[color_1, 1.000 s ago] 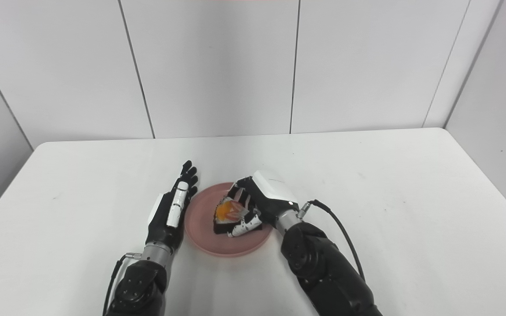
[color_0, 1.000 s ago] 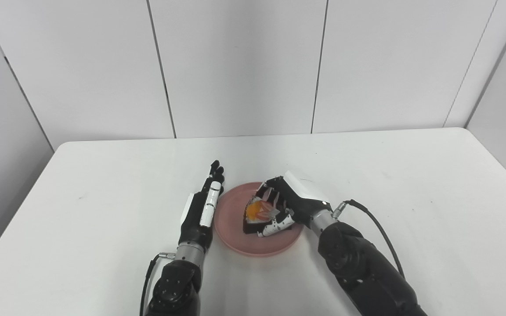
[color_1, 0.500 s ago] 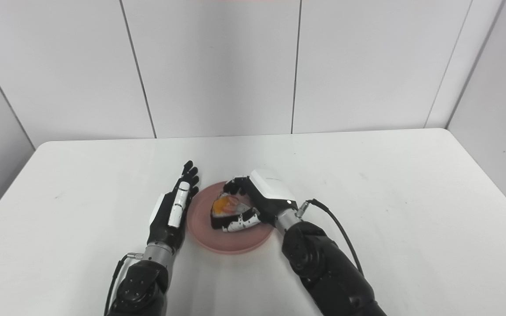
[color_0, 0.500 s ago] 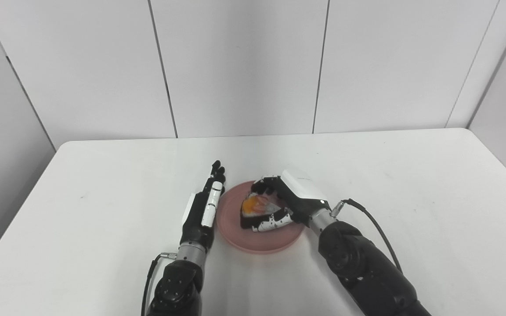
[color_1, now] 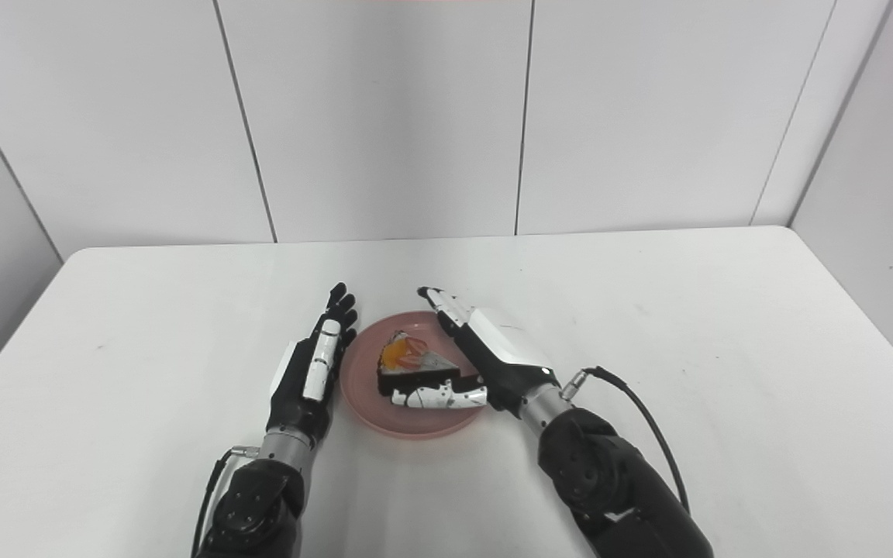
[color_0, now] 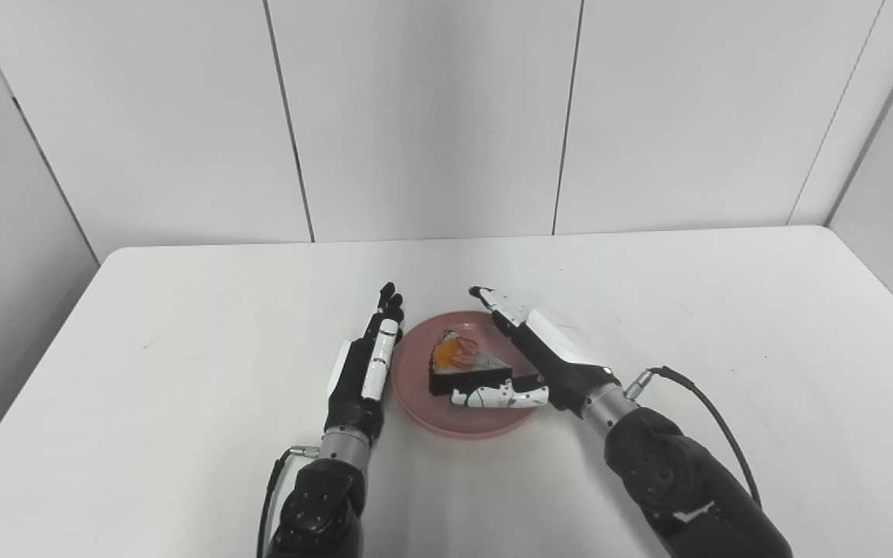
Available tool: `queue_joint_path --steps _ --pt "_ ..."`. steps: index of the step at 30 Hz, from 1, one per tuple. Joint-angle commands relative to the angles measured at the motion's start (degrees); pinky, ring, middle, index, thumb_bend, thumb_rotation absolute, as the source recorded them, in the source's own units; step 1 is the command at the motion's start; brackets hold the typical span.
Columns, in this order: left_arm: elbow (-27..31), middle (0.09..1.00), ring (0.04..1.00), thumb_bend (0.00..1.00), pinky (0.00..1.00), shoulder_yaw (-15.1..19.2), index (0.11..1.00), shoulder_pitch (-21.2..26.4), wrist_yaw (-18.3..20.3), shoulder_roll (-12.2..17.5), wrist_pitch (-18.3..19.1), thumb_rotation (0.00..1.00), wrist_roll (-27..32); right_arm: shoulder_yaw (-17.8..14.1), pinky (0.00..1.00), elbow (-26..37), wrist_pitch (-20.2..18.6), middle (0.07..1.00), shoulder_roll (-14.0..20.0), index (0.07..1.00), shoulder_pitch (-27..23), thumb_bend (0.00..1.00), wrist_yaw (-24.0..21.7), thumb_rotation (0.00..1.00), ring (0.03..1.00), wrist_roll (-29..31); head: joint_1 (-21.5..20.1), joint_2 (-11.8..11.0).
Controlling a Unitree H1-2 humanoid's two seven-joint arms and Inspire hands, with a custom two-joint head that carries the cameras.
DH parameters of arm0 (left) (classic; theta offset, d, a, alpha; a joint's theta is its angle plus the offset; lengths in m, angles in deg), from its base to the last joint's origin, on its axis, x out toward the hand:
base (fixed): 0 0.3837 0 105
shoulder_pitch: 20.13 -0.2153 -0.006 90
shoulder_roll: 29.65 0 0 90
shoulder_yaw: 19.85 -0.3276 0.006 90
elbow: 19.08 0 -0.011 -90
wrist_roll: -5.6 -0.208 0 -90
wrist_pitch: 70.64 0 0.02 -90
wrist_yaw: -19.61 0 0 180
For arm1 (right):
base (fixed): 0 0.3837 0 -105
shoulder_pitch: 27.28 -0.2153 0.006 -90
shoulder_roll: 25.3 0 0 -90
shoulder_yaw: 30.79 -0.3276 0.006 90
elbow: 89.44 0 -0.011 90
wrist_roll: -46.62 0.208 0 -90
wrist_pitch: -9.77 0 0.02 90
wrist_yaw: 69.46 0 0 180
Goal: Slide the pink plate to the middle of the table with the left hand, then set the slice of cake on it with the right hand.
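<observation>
White wall panels stand behind a plain white table [color_0: 183, 325], and the pink plate [color_0: 415, 387] lies near its middle, a little toward you. On the plate sits the slice of cake [color_0: 466, 369], dark below, with orange and red fruit on the top. It stands upright, with its narrow tip pointing to the right.

Your right hand [color_0: 543, 360] holds nothing: the fingers are stretched and spread along the right side of the plate, and the thumb lies just in front of the slice, near it or perhaps touching; you cannot tell from these views. Your left hand [color_0: 365, 364] is flat and open, on its edge just beside the left rim of the plate, and it also holds nothing.

I judge that both steps are done and only the drawing back remains. The slice looks soft and light, and the topping looks fragile. If you must grip it again, take it by the two dark side walls, low, with gentle pressure. Pull the thumb away sideways, so that it does not drag the cake.
</observation>
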State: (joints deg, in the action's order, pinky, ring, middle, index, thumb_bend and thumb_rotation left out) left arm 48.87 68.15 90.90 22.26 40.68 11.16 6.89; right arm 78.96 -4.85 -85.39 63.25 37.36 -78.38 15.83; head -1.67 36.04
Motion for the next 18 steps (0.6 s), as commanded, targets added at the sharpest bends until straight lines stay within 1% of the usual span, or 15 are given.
queue_joint_path --steps 1,2,4,7,9,10,12,13,14,17,18 --pt "0.84 1.000 1.000 0.50 1.00 -0.29 1.000 -0.91 0.25 0.13 -0.61 1.00 -0.04 -2.19 0.97 2.36 1.29 1.000 -0.51 1.000 -0.38 0.70 2.31 0.65 1.000 0.89 0.01 0.00" --pt "1.17 1.000 1.000 0.50 1.00 -0.26 1.000 -1.01 0.12 0.15 -0.43 1.00 -0.11 -3.30 0.96 2.47 1.91 1.000 -1.03 1.000 0.41 0.70 3.46 0.65 1.000 1.63 -0.07 0.02" --pt "1.55 1.000 1.000 0.50 1.00 -0.22 1.000 -1.14 -0.15 0.17 -0.18 1.00 -0.34 -5.17 0.93 2.38 2.95 1.000 -2.06 1.000 1.52 0.68 5.42 0.68 1.000 2.81 -0.12 -0.03" --pt "2.12 1.000 1.000 0.51 1.00 -0.26 1.000 -1.40 -0.49 0.32 0.23 1.00 -0.89 -8.31 0.92 2.28 3.42 1.000 -4.49 1.000 3.02 0.64 8.59 0.71 1.000 5.30 -0.17 -0.15" --pt "2.07 1.000 1.000 0.53 1.00 -0.29 1.000 -1.49 -0.85 0.42 -0.25 1.00 -1.40 -9.74 0.94 2.40 3.34 1.000 -5.56 1.000 3.66 0.62 9.41 0.74 1.000 6.93 -0.10 -0.19" --pt "1.95 1.000 1.000 0.53 1.00 -0.29 1.000 -1.55 -0.86 0.55 -0.78 1.00 -1.53 -10.61 0.93 2.18 3.35 1.000 -6.22 1.000 3.91 0.61 9.80 0.77 1.000 8.11 -0.10 -0.19" --pt "1.79 1.000 1.000 0.53 1.00 -0.22 1.000 -1.63 -0.77 0.71 -1.40 1.00 -1.63 -11.72 0.97 1.78 3.25 1.000 -7.12 1.000 4.16 0.59 10.30 0.83 1.000 9.64 -0.02 -0.09" --pt "1.61 1.000 1.000 0.53 1.00 -0.18 1.000 -1.63 -0.93 0.82 -1.69 1.00 -1.85 -12.53 0.97 1.22 3.16 1.000 -7.83 1.000 4.21 0.59 10.59 0.83 1.000 10.87 -0.15 0.00" --pt "1.50 1.000 1.000 0.54 1.00 -0.15 1.000 -1.62 -1.08 0.87 -1.85 1.00 -2.01 -13.03 0.99 0.85 3.11 1.000 -8.28 1.000 4.22 0.58 10.77 0.88 1.000 11.67 -0.18 0.01" --pt "1.83 1.000 1.000 0.56 1.00 -0.05 1.000 -1.71 -1.29 0.97 -1.32 1.00 -2.02 -14.90 1.00 -0.68 2.75 1.000 -9.98 1.000 4.27 0.57 10.55 0.92 1.000 15.60 -0.32 0.20" --pt "1.85 1.000 1.000 0.56 1.00 -0.09 1.000 -1.73 -1.25 1.05 -1.31 1.00 -1.97 -15.21 1.00 -1.08 2.73 1.000 -10.23 1.000 4.26 0.56 10.34 0.97 1.000 16.42 -0.32 0.20"
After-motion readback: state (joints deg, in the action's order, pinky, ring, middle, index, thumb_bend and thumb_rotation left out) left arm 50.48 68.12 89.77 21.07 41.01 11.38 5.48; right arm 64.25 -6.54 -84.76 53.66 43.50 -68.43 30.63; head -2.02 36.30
